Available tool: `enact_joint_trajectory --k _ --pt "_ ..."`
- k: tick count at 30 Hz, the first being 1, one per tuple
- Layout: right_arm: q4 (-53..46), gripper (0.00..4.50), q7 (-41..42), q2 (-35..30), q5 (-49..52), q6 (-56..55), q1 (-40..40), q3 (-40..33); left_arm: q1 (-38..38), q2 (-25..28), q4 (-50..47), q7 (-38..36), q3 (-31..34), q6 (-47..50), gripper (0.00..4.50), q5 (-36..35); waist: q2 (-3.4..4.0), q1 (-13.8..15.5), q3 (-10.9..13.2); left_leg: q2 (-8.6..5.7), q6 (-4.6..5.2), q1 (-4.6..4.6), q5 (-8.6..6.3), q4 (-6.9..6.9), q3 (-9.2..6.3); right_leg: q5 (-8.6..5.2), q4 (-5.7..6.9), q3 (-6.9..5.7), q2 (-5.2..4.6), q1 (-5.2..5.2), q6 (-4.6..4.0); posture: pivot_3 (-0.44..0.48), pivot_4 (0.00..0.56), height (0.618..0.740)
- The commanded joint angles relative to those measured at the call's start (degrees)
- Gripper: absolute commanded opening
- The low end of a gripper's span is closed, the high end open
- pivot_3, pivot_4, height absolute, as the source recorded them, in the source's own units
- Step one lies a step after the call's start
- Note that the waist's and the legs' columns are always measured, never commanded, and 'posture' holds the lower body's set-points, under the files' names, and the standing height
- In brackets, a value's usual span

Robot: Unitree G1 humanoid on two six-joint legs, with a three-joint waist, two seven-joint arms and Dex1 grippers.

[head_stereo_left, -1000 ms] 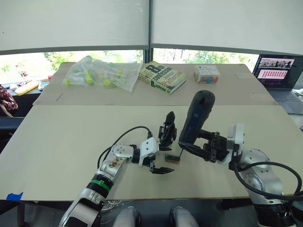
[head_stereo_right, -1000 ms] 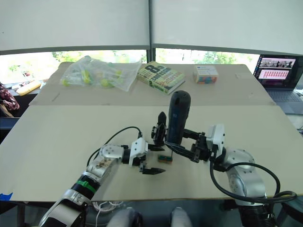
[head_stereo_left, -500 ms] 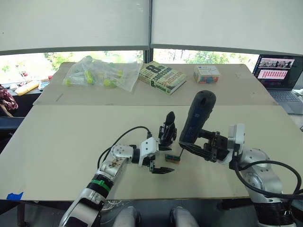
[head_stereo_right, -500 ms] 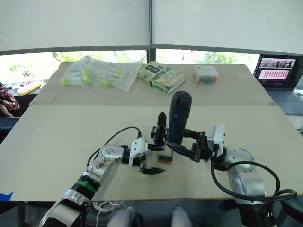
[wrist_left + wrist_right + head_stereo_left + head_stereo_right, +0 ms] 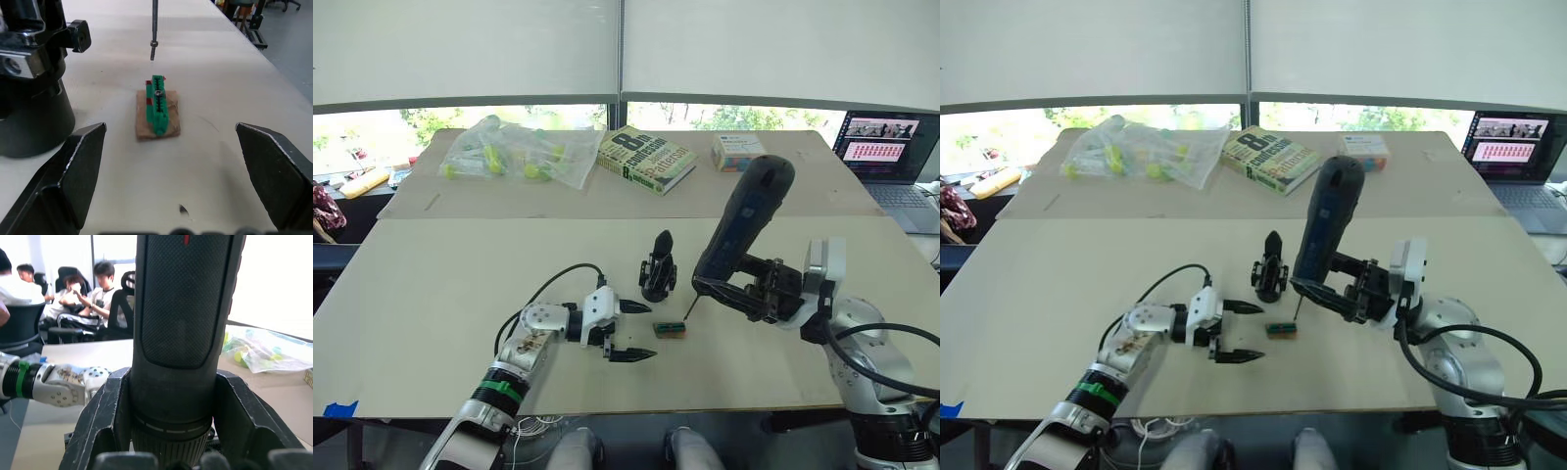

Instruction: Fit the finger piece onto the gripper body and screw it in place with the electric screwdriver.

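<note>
The worktop (image 5: 431,294) carries everything. The right gripper (image 5: 759,294) has its fingers clamped around the electric screwdriver (image 5: 744,230), which leans with its thin bit down, the tip hanging just above the small green screw holder (image 5: 159,100) on its brown pad. The left gripper (image 5: 628,331) rests low on the worktop with its fingers wide apart and empty, the holder between them but further ahead.

The gripper body (image 5: 658,266) stands upright near the holder, its pointed finger on top.

The step in hand is probably to lift the screw on the bit's tip away from the holder: the bit should go up straight, without pushing the light holder aside.

The book (image 5: 646,159) at the back shows a large "8" on its cover; other writing is too small to read.
</note>
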Motion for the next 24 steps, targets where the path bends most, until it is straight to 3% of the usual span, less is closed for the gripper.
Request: enact_joint_trajectory --k 1,8,16,24 --pt "-4.4 1.95 -0.7 -2.0 4.6 1.4 -1.9 -4.4 1.1 1.6 -5.8 -2.6 3.8 0.4 4.50 -6.1 0.00 0.0 0.0 0.00 0.00 -0.01 0.00 0.00 0.00 0.00 0.00 0.00 -0.02 -0.01 0.00 0.000 0.150 0.740" --pt "-5.3 1.95 -3.7 -5.1 9.6 5.9 -4.8 -8.8 2.8 5.9 -14.0 -2.1 12.0 8.9 4.50 -16.1 0.00 0.1 0.0 0.01 0.00 0.00 0.00 -0.01 0.00 0.00 0.00 -0.03 -0.07 -0.01 0.00 0.000 0.150 0.740" --pt "0.3 1.95 -5.3 -7.1 11.7 11.1 -14.9 -8.9 1.1 8.3 -13.3 1.2 17.3 12.4 4.50 -18.0 0.00 -0.1 0.0 0.00 0.00 -0.01 0.00 -0.03 0.01 0.00 -0.01 -0.03 0.01 -0.02 0.00 0.000 0.150 0.740" --pt "8.6 1.95 -5.6 -3.6 8.3 12.8 -26.2 -4.0 0.6 8.6 -13.9 2.3 17.4 13.3 4.50 -17.4 0.01 -0.1 0.0 -0.01 0.00 -0.05 0.00 -0.05 0.03 0.00 -0.01 -0.03 0.02 -0.06 0.00 0.000 0.150 0.740"
